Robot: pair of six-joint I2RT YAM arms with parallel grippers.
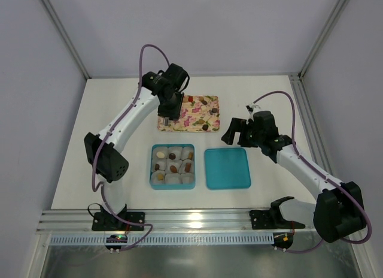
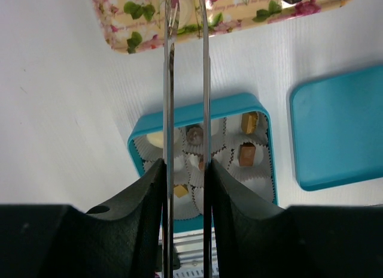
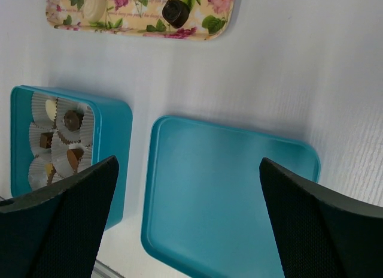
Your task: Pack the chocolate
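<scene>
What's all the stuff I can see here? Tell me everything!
table: one, white, under everything
tray: one, pink floral, far side of the table
box: one, teal, open, nearer than the tray
lid: one, teal, flat on the table, right of the box
cups: nine, white paper, inside the box
chocolates: at least four on the tray, about six in the cups; brown, tan, white
left gripper: one, black, over the tray's left end, thin fingers slightly apart
right gripper: one, black, wide open, empty, by the lid's far edge
</scene>
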